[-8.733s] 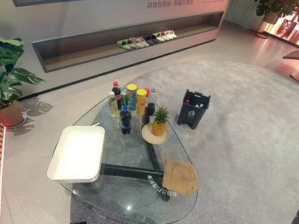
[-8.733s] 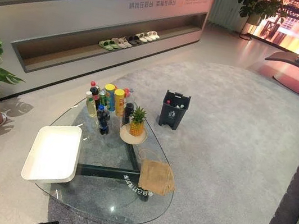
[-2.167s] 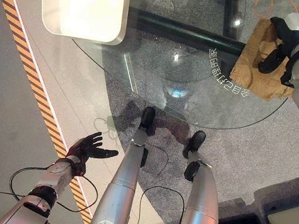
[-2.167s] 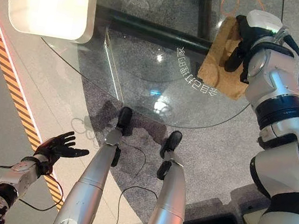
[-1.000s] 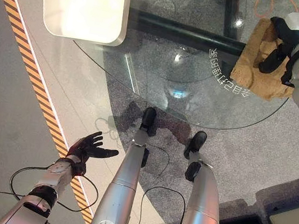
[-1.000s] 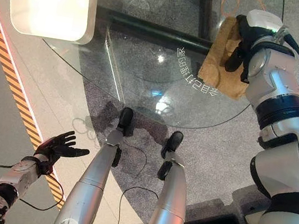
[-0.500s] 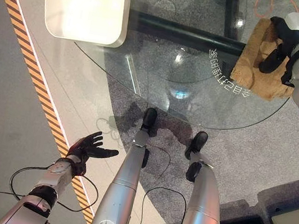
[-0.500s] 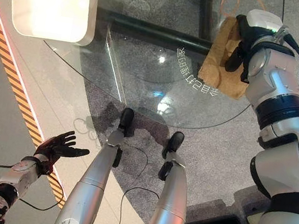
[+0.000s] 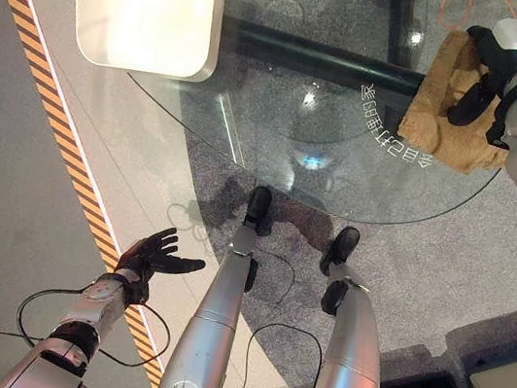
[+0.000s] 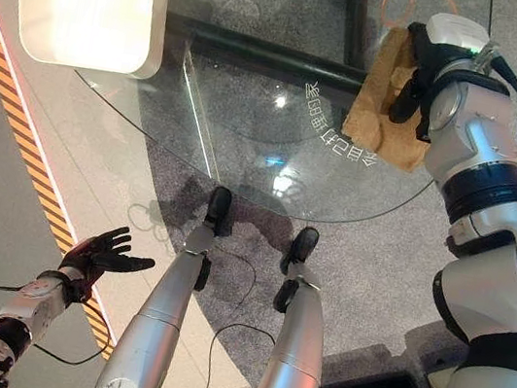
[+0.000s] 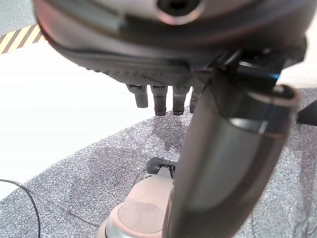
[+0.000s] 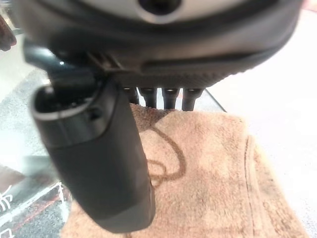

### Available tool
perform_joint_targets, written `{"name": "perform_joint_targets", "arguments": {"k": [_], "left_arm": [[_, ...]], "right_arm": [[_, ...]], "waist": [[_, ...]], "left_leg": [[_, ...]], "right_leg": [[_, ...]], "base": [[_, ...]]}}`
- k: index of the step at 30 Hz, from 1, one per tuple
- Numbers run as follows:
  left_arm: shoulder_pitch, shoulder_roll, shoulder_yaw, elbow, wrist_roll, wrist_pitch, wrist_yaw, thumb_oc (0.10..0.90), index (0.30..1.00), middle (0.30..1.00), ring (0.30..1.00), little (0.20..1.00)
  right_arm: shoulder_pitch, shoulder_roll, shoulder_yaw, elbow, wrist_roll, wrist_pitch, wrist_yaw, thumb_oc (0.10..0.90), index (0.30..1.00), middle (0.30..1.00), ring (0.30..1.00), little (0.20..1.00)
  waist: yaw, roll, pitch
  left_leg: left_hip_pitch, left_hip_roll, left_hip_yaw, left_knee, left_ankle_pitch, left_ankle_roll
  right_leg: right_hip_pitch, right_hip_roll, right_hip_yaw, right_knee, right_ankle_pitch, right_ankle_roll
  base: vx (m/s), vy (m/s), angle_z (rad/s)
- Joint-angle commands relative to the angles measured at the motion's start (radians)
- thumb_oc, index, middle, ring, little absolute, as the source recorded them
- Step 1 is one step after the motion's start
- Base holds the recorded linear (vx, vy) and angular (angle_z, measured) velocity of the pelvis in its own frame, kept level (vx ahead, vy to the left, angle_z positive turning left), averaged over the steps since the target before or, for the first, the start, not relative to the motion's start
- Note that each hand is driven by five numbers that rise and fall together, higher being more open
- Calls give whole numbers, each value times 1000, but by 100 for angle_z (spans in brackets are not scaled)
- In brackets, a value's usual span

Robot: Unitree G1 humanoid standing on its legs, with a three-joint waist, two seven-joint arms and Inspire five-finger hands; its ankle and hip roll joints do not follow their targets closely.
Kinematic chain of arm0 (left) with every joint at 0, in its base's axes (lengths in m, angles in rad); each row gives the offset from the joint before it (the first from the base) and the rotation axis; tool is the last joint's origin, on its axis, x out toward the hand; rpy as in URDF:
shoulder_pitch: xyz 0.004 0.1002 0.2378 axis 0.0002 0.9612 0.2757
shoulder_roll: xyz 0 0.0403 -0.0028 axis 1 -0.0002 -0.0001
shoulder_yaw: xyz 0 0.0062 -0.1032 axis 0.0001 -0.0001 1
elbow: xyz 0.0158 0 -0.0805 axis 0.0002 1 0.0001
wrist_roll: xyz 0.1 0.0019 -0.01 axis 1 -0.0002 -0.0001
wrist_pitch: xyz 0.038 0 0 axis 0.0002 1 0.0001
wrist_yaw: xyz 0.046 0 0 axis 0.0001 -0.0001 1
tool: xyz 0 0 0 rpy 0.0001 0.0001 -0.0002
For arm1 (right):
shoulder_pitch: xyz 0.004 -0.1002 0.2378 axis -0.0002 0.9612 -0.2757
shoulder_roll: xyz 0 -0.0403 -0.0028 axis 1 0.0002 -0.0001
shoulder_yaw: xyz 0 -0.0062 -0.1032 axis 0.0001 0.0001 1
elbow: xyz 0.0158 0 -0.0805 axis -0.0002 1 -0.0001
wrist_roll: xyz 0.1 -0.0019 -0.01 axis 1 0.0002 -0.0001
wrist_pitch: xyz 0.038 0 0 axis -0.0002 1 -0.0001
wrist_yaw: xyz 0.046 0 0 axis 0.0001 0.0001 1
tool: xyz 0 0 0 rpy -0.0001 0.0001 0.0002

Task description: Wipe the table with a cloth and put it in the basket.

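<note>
While the left hand (image 9: 155,255) stays open, the right hand (image 9: 482,77) still presses straight fingers on the cloth (image 9: 434,123).

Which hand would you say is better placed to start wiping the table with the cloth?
The right hand: it is already over the cloth on the glass table. The left hand hangs open over the floor, away from the table.

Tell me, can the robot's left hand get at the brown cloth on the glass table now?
Probably not: the left hand hangs open over the floor, while the brown cloth lies across the glass table, under the right hand.
</note>
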Motion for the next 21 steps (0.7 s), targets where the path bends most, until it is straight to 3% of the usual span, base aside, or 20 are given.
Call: {"name": "perform_joint_targets", "arguments": {"k": [1,21], "left_arm": [[85,34,-7,9,7,3,-1,800,900,900,900,900],[83,36,-8,6,8,6,-7,800,900,900,900,900]], "right_arm": [[-65,-78,37,-19,-10,-7,-13,100,300,300,300,200],[-74,-78,48,-31,-15,-6,-7,100,300,300,300,200]], "waist": [[-4,24,-19],[-1,23,-19]], "left_leg": [[17,25,-19,45,-54,28],[22,23,-17,39,-53,28]], "right_leg": [[56,-40,-53,-95,61,36],[64,-42,-57,-100,60,37]], "base": [[0,0,0],[0,0,0]]}}
